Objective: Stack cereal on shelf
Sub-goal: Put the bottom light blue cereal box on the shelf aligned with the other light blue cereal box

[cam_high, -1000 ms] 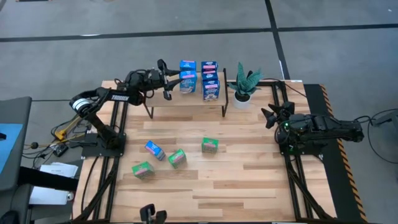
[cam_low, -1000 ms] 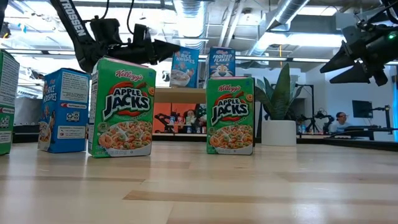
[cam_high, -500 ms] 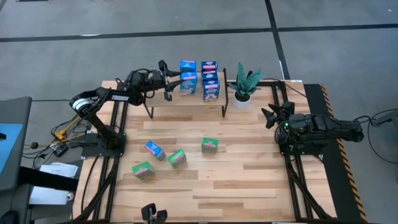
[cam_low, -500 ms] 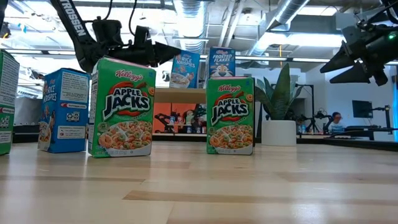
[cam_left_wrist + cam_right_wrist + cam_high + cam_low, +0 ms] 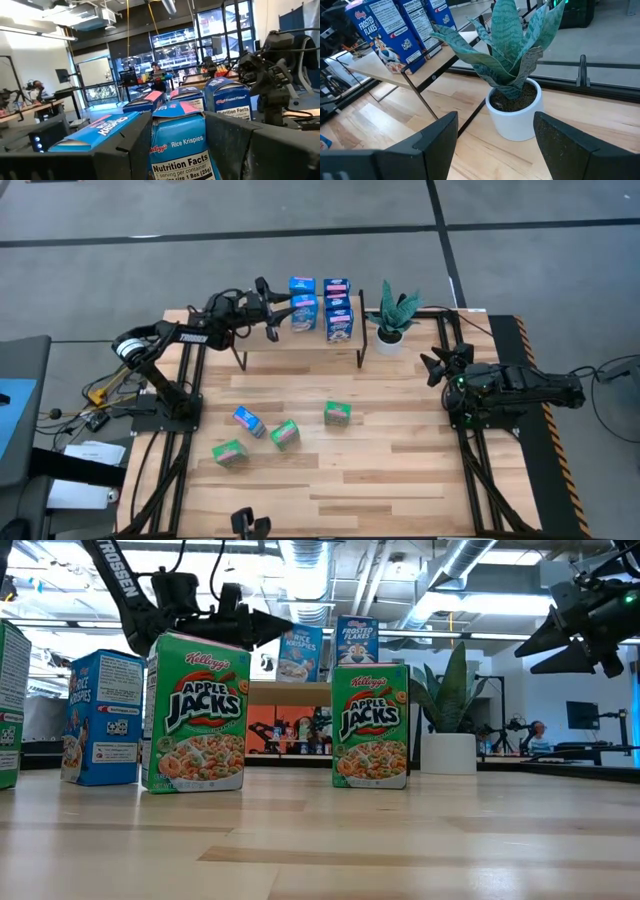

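Bright, even overhead light; backlit windows.

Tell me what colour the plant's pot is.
White; the pot shows best in the right wrist view.

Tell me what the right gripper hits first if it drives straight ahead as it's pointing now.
Most likely the potted plant: it sits dead ahead between the open jaws of the right gripper, with the shelf off to one side.

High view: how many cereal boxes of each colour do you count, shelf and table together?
Blue boxes: 6 (it looks like 5 on the shelf, plus 1 on the table)
Green boxes: 3 (all on the table)
Total: 9
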{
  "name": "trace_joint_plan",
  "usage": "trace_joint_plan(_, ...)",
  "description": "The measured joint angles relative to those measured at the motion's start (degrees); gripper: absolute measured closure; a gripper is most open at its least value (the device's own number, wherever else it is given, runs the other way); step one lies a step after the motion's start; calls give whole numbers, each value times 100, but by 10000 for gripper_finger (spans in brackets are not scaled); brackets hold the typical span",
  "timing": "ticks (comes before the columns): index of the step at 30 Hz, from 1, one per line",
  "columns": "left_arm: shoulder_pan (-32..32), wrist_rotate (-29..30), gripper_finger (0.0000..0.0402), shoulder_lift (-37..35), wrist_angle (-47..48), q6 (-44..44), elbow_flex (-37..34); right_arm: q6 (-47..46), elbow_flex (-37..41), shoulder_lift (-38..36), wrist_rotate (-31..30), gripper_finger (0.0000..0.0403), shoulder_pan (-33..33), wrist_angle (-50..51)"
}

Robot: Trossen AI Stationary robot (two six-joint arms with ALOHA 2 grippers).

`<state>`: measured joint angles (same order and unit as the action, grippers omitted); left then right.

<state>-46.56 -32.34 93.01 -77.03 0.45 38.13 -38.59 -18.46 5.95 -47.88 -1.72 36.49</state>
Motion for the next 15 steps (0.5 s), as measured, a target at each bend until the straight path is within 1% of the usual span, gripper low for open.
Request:
trace_joint_plan(3, 48, 32, 226, 0, 136, 113, 0, 0, -1, -1, 0, 117, -1, -2)
trace_joint_plan(10, 122, 312, 185, -2, 374, 351, 0, 0, 0, -2, 4, 117, -2, 0)
trace_joint_plan(15, 122, 326, 172, -85, 473, 346, 0, 0, 0, 0, 20, 117, 0, -2)
